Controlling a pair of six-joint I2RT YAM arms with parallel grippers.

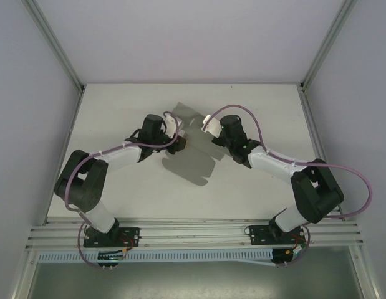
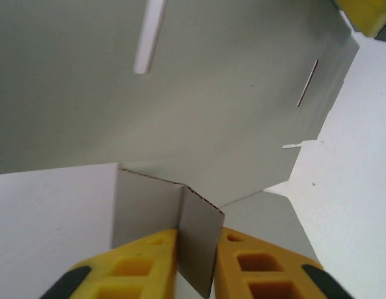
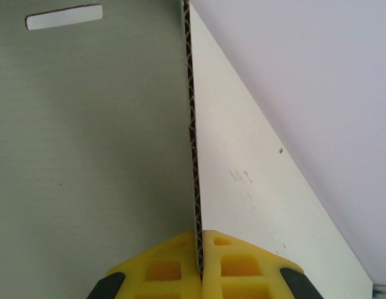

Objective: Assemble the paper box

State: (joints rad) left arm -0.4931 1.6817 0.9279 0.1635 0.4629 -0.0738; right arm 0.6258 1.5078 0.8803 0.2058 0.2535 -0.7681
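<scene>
The left end effector (image 2: pixel 196 242), with yellow hollow-celled fingers, is part open around a folded flap of the box (image 1: pixel 191 152). The box is a thin grey corrugated die-cut sheet with slots, mid-frame on the white tabletop (image 1: pixel 118 112). The right end effector (image 3: pixel 199 240) pinches its raw fluted edge, fingers nearly together.

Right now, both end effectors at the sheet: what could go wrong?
1. The left end effector is about to pinch only a small folded flap; a pull might tear it at the crease or let it slip out.
2. The right end effector seems to hold the sheet near one edge; that hold may slide off.
3. Once both hold the one thin sheet, moving apart or out of step could buckle it.
</scene>
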